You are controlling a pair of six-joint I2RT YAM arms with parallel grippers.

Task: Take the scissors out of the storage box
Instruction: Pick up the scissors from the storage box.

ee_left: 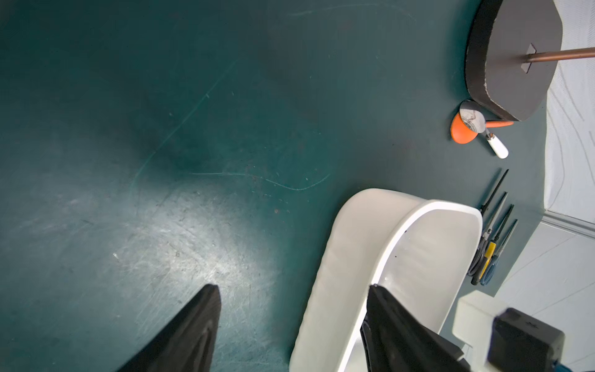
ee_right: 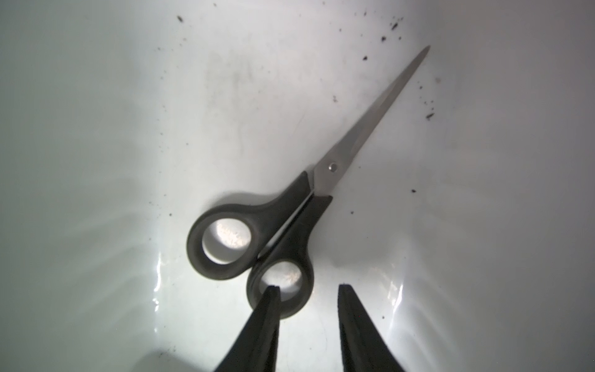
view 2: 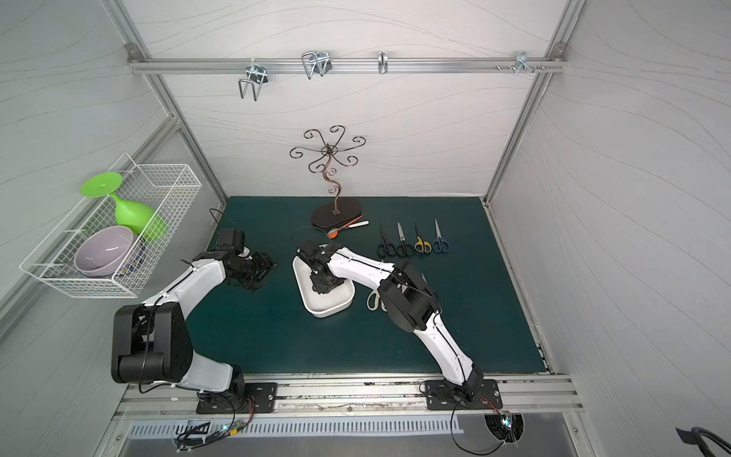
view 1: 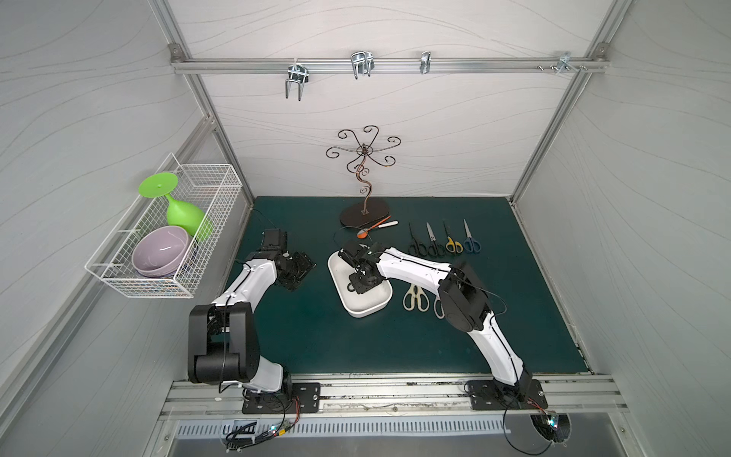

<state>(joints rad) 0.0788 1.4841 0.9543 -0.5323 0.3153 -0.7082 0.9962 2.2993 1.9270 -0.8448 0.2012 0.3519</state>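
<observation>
Scissors [view 1: 435, 248], four pairs in a row, lie on the green mat [view 1: 316, 340] beyond the far right corner of the storage box [view 1: 358, 312] in both top views. Cream shears [view 1: 415, 297] rest just beside the box's right side. The right gripper [view 1: 353, 281] reaches down inside the box, and the left gripper [view 1: 303, 277] hangs over the mat to the box's left, clear of it. From the left wrist, that gripper [ee_left: 291, 286] stands wide open with nothing in it, the box's outer wall [ee_left: 341, 257] close by one finger. From the right wrist, a black-handled pair [ee_right: 289, 219] lies flat on the box floor [ee_right: 128, 128], blades closed. The right gripper [ee_right: 307, 286] is partly open there, one finger over the hole of the smaller handle ring and the other outside that ring, not yet clamped on it.
</observation>
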